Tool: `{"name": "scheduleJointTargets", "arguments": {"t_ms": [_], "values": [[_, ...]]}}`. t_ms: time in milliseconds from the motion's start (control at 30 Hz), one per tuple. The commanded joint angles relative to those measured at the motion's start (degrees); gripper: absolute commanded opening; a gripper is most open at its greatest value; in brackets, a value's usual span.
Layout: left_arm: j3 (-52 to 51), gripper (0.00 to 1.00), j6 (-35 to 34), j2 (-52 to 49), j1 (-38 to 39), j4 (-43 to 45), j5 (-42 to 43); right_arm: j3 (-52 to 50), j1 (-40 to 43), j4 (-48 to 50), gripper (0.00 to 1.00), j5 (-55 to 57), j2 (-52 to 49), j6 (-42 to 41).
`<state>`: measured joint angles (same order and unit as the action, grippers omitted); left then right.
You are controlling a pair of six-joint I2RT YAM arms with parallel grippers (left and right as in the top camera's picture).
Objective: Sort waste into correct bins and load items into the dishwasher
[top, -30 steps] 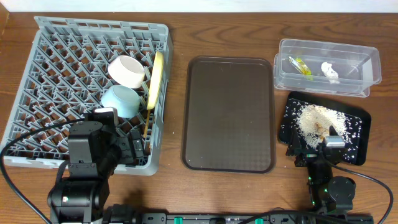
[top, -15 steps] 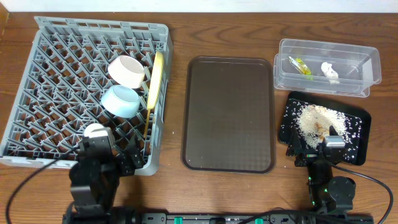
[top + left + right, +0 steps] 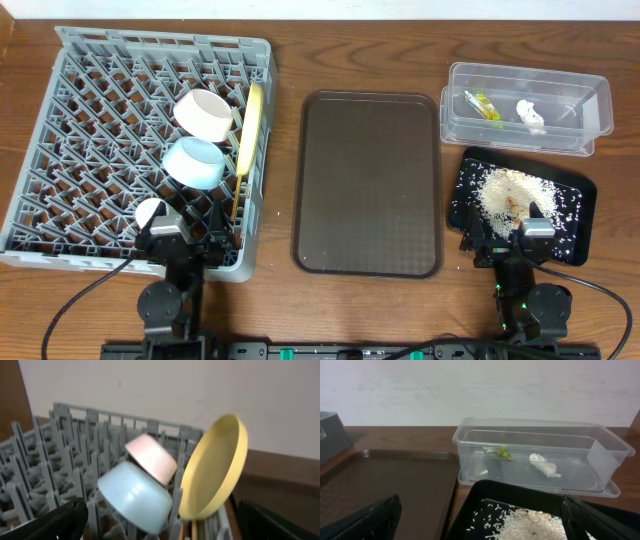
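Sorting is looking finished, nothing needing grasping; left gripper (image 3: 165, 521) by the dish rack (image 3: 90, 130), right gripper (image 3: 482, 522) well beyond it, are resting agape, empty.

Matt grey plastic for dish rack (image 3: 100, 120) at 10 o'clock. Smooth w/ soft sheen: yellow plate (image 3: 215, 475), blue bowl (image 3: 132, 497), white bowl (image 3: 152, 460). Dull brown, plastic-looking serving tray (image 3: 370, 180), centre. Clear glossy plastic tub (image 3: 600, 455) at 2, crumpled paper tissue (image 3: 543, 466) inside. Glossy black tray (image 3: 481, 491) at 4. Wood-grain table (image 3: 360, 50).
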<state>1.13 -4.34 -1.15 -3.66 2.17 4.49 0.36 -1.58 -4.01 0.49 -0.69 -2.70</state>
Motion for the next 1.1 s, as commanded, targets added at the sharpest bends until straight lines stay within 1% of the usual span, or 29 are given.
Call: {"name": "scheduleJointTargets", "arguments": {"t_ms": [0, 133, 1067], "values": [[-0.9, 0.97, 2.4, 1.1, -0.3, -0.4, -0.2, 0.0, -0.5, -0.2, 0.99, 0.4, 0.3, 0.6], [-0.9, 0.97, 2.6, 1.1, -0.2, -5.9, -0.2, 0.0, -0.5, -0.2, 0.99, 0.4, 0.3, 0.6], [-0.9, 0.97, 2.6, 0.8, -0.2, -5.9, -0.3, 0.0, -0.5, -0.3, 0.99, 0.4, 0.3, 0.6]]}}
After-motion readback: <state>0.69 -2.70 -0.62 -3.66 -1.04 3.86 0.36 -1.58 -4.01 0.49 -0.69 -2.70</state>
